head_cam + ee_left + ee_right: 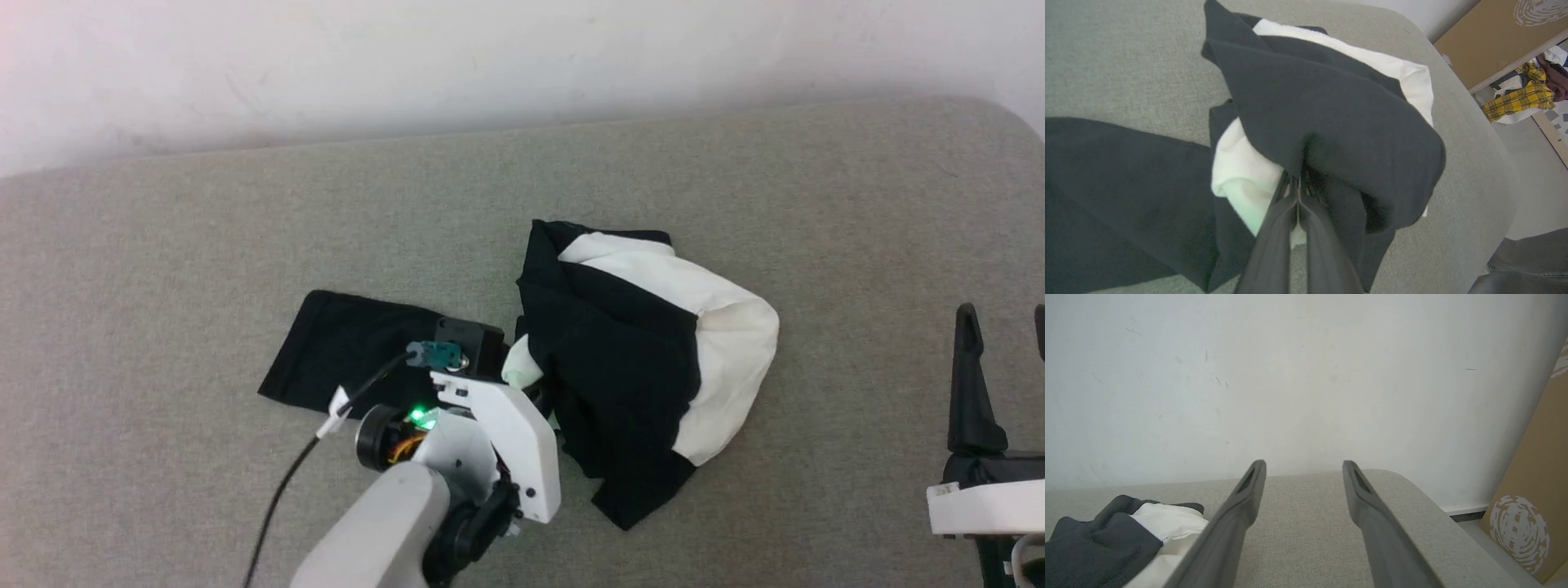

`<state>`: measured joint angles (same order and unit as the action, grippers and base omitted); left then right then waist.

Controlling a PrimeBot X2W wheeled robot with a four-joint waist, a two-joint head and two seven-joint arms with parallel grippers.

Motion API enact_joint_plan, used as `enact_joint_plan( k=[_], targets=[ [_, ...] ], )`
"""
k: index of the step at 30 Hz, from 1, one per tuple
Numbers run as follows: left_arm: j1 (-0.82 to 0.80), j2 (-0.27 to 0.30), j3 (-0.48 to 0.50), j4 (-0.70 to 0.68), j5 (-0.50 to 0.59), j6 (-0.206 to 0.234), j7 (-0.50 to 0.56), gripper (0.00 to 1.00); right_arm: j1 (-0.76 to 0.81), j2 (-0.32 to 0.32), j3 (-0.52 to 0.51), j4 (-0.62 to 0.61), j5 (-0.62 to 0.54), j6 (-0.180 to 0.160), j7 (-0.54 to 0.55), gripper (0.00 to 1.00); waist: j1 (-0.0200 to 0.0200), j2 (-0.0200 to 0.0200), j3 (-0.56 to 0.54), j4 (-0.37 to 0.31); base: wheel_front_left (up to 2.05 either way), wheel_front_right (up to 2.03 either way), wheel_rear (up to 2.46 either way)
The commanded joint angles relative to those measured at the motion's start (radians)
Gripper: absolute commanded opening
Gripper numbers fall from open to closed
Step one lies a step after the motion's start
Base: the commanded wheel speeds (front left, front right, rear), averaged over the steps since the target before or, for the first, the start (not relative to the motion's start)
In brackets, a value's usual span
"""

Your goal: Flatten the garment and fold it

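We judged the main risk to be a thin pinch: our left gripper (1298, 185) was clamped on a black fold of the raglan shirt (645, 343), and a pull could slip it free or drag the whole heap instead of opening it (the layers lay tangled over each other). The shirt sat bunched mid-way across the grey padded surface (204, 245), one black sleeve (343, 359) stretched flat toward our left. Its knit looked soft, matte and limp, the white body bulging in rounded folds; the surface was coarse-woven, round-cornered. Our right gripper (1304, 465) stood wide, empty, well apart from the shirt
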<state>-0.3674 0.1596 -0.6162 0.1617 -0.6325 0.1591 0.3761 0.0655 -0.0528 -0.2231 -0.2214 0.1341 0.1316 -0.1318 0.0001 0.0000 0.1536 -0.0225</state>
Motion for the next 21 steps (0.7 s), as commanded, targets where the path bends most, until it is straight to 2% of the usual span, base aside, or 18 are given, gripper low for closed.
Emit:
enact_joint_plan(
  k=[1,3,8,12,19,21],
  targets=[
    [0.005,-0.008,0.001,0.002,-0.003,-0.007,-0.011,0.11,-0.009,0.003,-0.002,-0.004,0.0,-0.001,0.003,1.0,-0.0001,0.0,0.003,0.008,0.0,0.0,0.0],
    [0.001,-0.026,0.009,0.009,-0.011,-0.008,-0.038,1.0,-0.009,0.003,-0.005,-0.003,-0.001,-0.001,0.005,1.0,-0.0001,0.0,0.002,0.017,0.0,0.0,0.0],
    [-0.019,-0.043,0.036,-0.03,-0.014,-0.008,-0.108,1.0,-0.005,0.003,-0.001,0.002,0.002,-0.001,0.009,1.0,-0.0001,0.0,-0.023,0.035,0.0,0.0,0.0],
    [-0.004,-0.029,0.092,-0.136,-0.018,0.014,-0.174,1.0,0.003,0.003,0.002,0.004,0.005,-0.001,0.01,1.0,-0.0001,0.0,-0.045,0.041,0.0,0.0,0.0],
    [0.122,0.084,0.221,-0.349,0.064,0.088,-0.357,1.0,0.03,0.003,0.005,0.0,0.01,-0.001,0.011,1.0,-0.0001,0.0,-0.06,0.049,0.0,0.0,0.0],
    [0.18,0.131,0.248,-0.399,0.107,0.095,-0.425,1.0,0.037,0.003,0.007,-0.001,0.011,-0.001,0.011,1.0,-0.0001,0.0,-0.061,0.05,0.0,0.0,0.0]
  ],
)
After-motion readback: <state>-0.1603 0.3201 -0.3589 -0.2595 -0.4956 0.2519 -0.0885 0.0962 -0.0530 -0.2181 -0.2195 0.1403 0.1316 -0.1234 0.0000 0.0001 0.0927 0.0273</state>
